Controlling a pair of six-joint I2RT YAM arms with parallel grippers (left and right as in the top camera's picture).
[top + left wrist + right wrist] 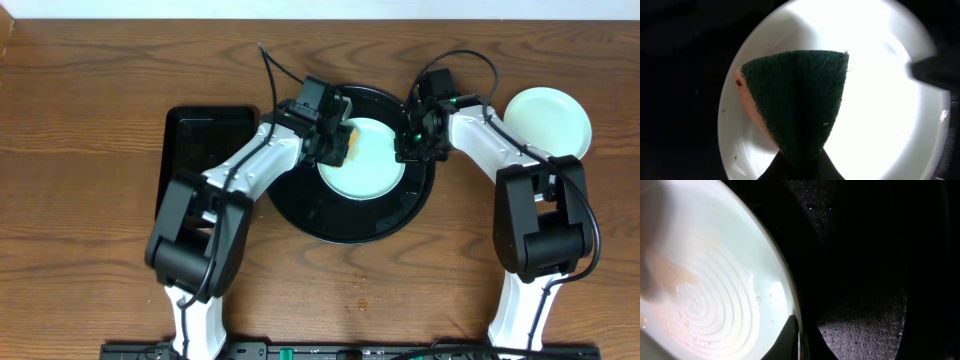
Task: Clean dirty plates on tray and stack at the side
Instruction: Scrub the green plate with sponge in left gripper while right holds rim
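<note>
The wooden surface carries the round black tray at its middle. One pale blue plate lies in the tray. A second pale plate sits on the surface well to the right, outside it. My left fingers are clamped on a green-faced sponge, which lies on the blue plate's upper left part. My right fingers sit at that plate's right rim; whether they pinch it I cannot tell.

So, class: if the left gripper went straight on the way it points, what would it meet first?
The pale round plastic plate, through the green scouring pad it holds; depth is unclear.
</note>
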